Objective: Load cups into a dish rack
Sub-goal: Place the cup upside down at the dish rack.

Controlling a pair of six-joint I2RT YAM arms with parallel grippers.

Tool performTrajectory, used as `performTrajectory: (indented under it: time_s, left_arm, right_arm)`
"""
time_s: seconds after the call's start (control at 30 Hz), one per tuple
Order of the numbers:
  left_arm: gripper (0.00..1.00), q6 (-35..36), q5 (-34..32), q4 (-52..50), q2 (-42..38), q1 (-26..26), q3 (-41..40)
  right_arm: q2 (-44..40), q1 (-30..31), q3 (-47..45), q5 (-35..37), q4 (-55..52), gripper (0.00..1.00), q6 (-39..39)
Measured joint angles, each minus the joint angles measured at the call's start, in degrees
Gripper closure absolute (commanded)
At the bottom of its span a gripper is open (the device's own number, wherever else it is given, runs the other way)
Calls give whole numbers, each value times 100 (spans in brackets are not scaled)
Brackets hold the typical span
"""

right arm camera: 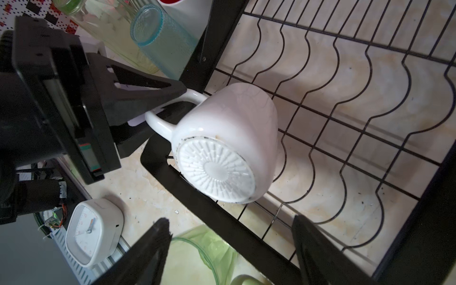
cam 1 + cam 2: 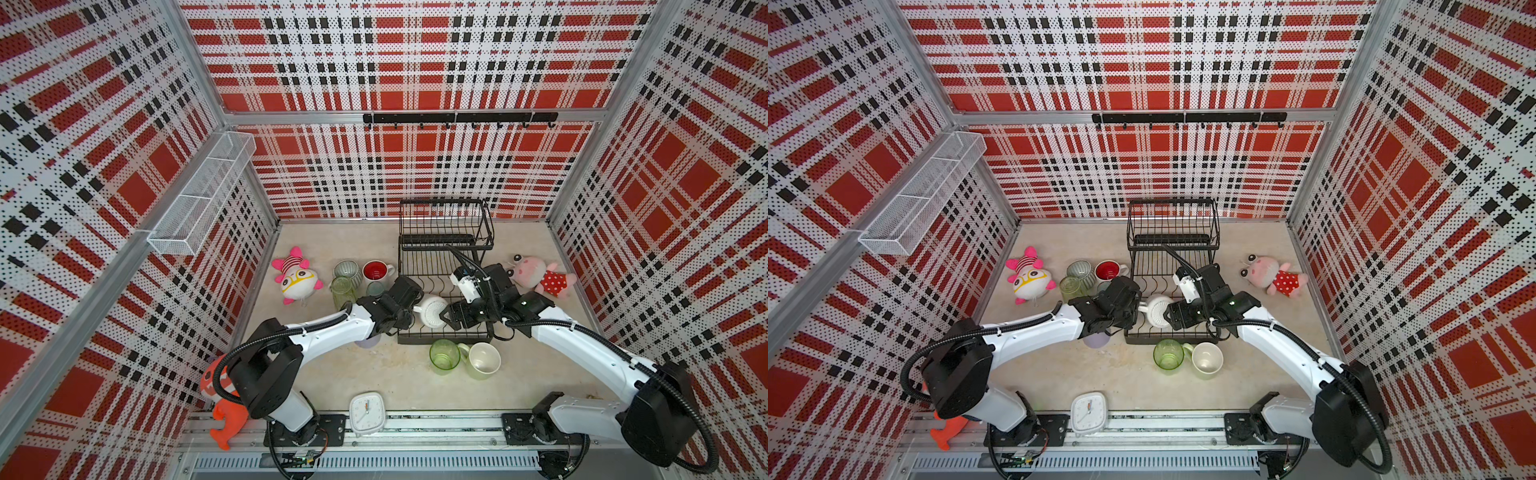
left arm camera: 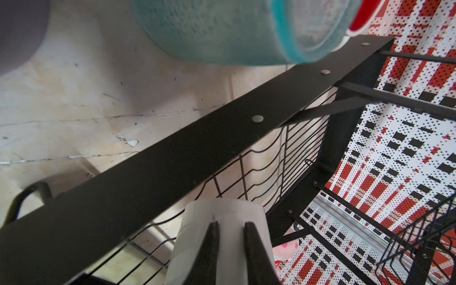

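— Left tool [image 1: 177,92] of ours is pinched almost shut on the handle [image 1: 158,123] of the white mug [image 1: 229,128]. Do we agree?
— We do. The mug hangs tilted in the lower tier of the dish rack [image 2: 440,240], at its near left corner, with its patterned base turned toward our right tool [image 1: 232,220]. We cannot tell whether it rests on the wires.
— And that tool?
— Its jaws stand wide apart just short of the base, holding nothing.
— Outward, then. Left of the rack, on the surface [image 2: 395,374], we see a red-inside mug [image 2: 376,271], a ribbed mug [image 2: 347,270], a clear green glass [image 2: 343,291] and a teal tumbler [image 2: 375,289].
— A lavender tumbler [image 2: 368,341] peeks from under our left arm. Near the rack's front, a second green glass [image 2: 444,355] and a pale-green mug [image 2: 484,360] sit side by side.
— A white clock [image 2: 366,413] stands by the rail.
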Motion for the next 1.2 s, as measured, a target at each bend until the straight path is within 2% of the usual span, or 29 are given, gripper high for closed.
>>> performTrajectory:
  time_s: [0.2, 0.47, 0.77, 0.93, 0.97, 1.03, 1.1, 1.2]
  left_arm:
    - [100, -50, 208, 201, 133, 144, -72]
    - [100, -52, 490, 426, 369, 304, -83]
    - [100, -52, 616, 518, 446, 367, -83]
    - [100, -52, 651, 525, 448, 387, -83]
    - [98, -50, 667, 529, 452, 391, -81]
    - [87, -50, 678, 540, 459, 400, -79]
    - [86, -50, 686, 540, 468, 409, -68]
    - [78, -50, 695, 549, 501, 420, -33]
  right_arm:
    - [393, -2, 367, 85, 37, 14, -22]
    - [1064, -127, 723, -52, 133, 20, -459]
    - [1440, -146, 1029, -234, 136, 34, -586]
    - [1508, -146, 1029, -179, 138, 45, -514]
    - [1526, -146, 1029, -173, 138, 47, -496]
    - [1550, -146, 1038, -177, 153, 49, -476]
    - [1558, -146, 1071, -181, 149, 51, -470]
    - [1598, -146, 1134, -177, 127, 53, -472]
